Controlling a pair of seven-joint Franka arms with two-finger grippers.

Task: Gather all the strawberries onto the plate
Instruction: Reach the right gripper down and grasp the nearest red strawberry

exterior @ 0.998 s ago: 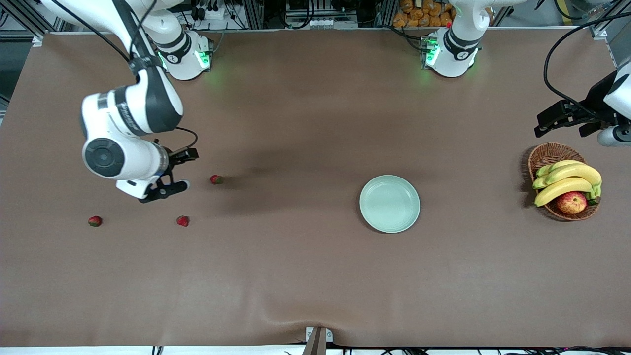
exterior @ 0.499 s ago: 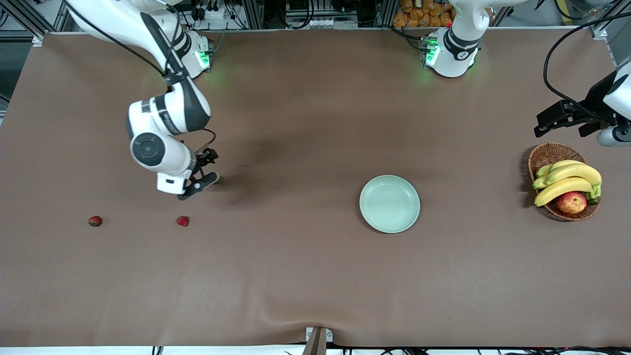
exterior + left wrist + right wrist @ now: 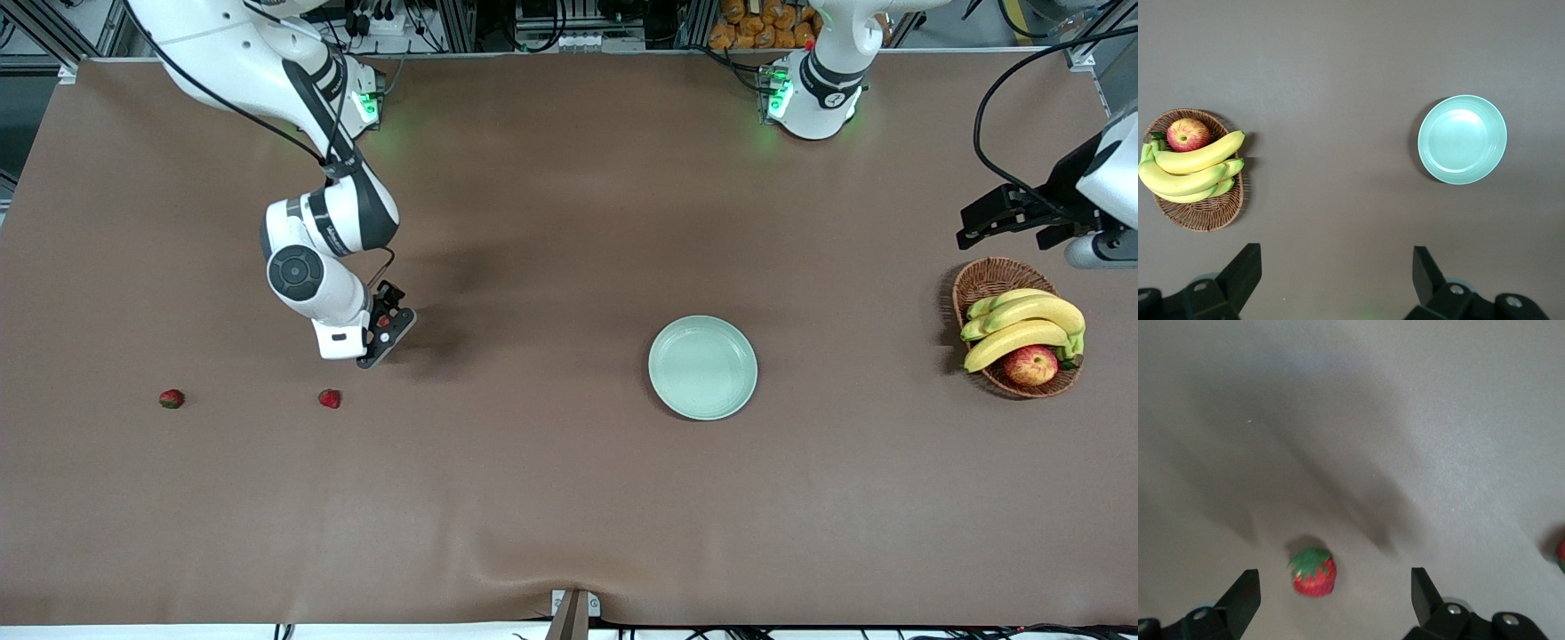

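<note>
Right wrist view — strawberry [image 3: 1313, 573] (leaf-top up).

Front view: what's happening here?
The right pincer is over one strawberry, open, with the berry on the table between its fingers and not yet gripped. Two more strawberries lie on the table nearer the front camera, toward the right arm's end. The mint-green plate holds nothing so far. The left pincer waits open above the table by the wicker basket of bananas and an apple.
</note>
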